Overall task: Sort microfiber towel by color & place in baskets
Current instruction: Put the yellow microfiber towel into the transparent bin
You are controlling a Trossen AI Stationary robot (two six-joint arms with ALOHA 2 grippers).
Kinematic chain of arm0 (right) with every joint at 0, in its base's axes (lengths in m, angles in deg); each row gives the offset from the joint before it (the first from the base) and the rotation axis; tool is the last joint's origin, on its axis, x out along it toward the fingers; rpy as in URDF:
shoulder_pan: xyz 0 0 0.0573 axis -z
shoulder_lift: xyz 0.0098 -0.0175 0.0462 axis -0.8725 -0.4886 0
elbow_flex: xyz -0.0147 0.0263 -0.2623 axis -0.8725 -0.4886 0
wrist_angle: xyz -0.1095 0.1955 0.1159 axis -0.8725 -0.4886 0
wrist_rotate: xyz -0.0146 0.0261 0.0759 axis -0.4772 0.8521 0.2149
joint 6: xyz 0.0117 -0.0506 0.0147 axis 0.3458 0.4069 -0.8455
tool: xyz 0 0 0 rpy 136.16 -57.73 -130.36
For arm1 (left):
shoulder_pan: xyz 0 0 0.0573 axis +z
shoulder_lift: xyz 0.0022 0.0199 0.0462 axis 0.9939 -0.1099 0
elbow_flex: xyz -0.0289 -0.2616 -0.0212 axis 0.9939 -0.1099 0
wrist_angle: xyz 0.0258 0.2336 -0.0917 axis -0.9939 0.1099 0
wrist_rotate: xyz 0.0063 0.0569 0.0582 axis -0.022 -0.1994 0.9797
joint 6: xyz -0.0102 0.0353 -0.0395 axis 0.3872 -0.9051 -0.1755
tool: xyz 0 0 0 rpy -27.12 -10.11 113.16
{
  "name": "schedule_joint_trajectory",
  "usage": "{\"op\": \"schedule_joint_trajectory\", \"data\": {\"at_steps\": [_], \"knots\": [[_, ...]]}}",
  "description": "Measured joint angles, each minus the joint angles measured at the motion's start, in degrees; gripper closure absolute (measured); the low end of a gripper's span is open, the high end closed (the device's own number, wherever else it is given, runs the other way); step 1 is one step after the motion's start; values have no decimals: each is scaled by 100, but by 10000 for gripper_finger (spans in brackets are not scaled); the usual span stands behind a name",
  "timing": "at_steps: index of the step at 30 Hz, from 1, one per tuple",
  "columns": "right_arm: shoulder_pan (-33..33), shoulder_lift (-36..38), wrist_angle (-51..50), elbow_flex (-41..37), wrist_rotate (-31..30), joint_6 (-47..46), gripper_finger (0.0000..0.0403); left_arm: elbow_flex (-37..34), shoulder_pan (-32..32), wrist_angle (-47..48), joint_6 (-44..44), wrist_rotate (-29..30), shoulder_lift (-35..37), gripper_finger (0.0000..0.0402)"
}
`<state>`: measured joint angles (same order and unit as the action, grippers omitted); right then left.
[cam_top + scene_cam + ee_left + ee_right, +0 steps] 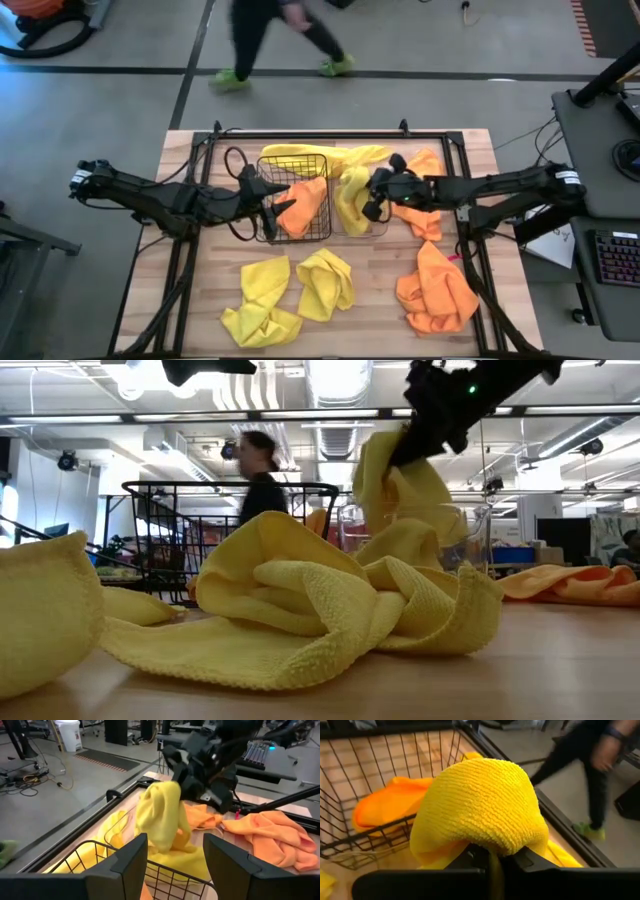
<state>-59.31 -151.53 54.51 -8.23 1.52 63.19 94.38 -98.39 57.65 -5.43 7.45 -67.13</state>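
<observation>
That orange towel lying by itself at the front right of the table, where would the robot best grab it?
Probably from straight above, at a raised fold near the middle of the orange towel. It lies crumpled in ridges, which give the fingers something to pinch, and nothing lies around it. The right hand is nearest, but is shut on a yellow towel.

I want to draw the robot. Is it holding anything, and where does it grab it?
The right gripper pinches a yellow towel by a bunched fold at its top, hanging over the clear bin. The left gripper is open, holding nothing.
</observation>
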Motion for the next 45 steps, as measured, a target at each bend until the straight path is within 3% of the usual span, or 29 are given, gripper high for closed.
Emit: {"op": "schedule_joint_trajectory", "data": {"at_steps": [12, 23, 35, 40, 45], "knots": [[139, -1308, 492, 11, 51, -174, 390, -4, -87, 156, 211, -2, -37, 225], [185, -1648, 614, 37, 44, -323, 385, -7, -114, 420, 451, -2, -54, 225], [187, -1143, 109, 37, 128, -403, 226, -9, -140, 629, 642, -2, -54, 225], [187, -685, -471, 35, 457, -542, 186, -9, -140, 649, 703, 0, -54, 225], [185, -158, -328, 35, 455, -487, 174, -9, -140, 647, 704, 0, -54, 226]]}}
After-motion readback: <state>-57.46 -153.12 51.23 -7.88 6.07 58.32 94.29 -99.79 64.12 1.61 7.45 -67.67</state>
